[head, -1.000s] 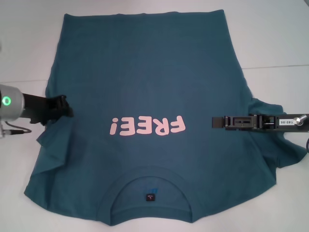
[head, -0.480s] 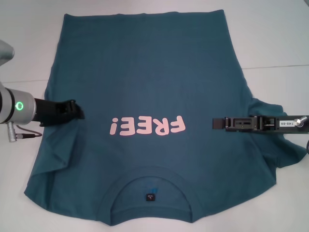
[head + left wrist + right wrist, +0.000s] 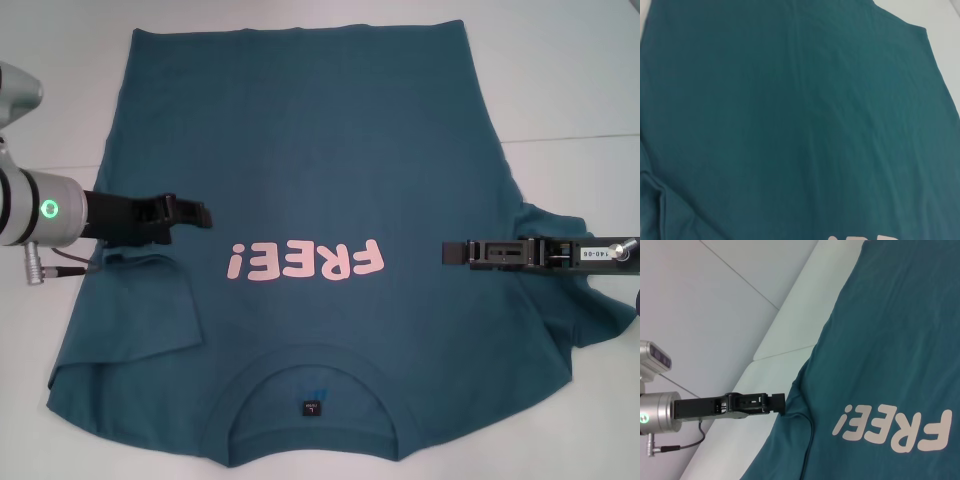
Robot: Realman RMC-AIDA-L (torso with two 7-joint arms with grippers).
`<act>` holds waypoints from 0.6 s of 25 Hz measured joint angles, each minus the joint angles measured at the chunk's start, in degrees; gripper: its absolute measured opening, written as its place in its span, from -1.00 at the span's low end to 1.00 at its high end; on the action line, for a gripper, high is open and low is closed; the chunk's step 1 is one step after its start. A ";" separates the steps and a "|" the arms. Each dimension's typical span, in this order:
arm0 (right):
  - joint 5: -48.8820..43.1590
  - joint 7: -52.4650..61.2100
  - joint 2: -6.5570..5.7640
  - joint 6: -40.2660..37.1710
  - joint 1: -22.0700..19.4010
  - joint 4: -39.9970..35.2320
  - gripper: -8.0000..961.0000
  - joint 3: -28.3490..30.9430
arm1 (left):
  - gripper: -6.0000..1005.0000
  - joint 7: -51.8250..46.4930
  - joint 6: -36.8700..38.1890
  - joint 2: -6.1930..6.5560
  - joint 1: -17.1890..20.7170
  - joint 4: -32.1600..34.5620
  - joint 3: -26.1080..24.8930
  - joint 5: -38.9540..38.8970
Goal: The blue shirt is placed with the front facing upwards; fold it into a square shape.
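The blue shirt (image 3: 320, 130) lies spread on the white table, front up, with its pink "FREE!" print (image 3: 305, 262) in the middle and its collar (image 3: 315, 430) nearest me. My left gripper (image 3: 203, 213) is over the shirt's left chest, opening to let go of the left sleeve (image 3: 150, 300), which is folded inward onto the body. In the right wrist view the left gripper (image 3: 781, 402) shows with fabric rising to its tip. My right gripper (image 3: 447, 253) hangs level over the shirt's right side, just right of the print. The left wrist view shows the shirt (image 3: 800, 120) and some white table.
The white table (image 3: 570, 80) shows bare around the shirt at the left, right and far side. The right sleeve (image 3: 575, 310) lies bunched under the right arm. A seam line crosses the table (image 3: 580, 138) at the right.
My left gripper has moved rightward from the shirt's left edge onto the chest, drawing the left sleeve inward over the body. The right arm has stayed put.
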 joint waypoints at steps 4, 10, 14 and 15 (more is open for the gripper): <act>0.00 0.00 -0.01 0.05 0.01 0.00 0.95 -0.15 | 0.17 1.41 1.70 0.30 1.99 1.75 -0.75 -4.05; 0.01 0.00 -0.15 -0.08 0.01 0.00 0.95 0.00 | 0.74 0.83 3.62 2.47 5.87 1.82 -0.89 -9.79; 0.00 0.00 -0.44 -0.43 0.00 0.00 0.95 -0.30 | 0.80 -2.17 3.34 2.60 8.19 1.72 -1.41 -9.79; 0.01 0.00 -0.53 -0.52 0.01 0.00 0.95 -0.37 | 0.82 -2.74 3.30 2.50 8.61 1.70 -1.68 -9.87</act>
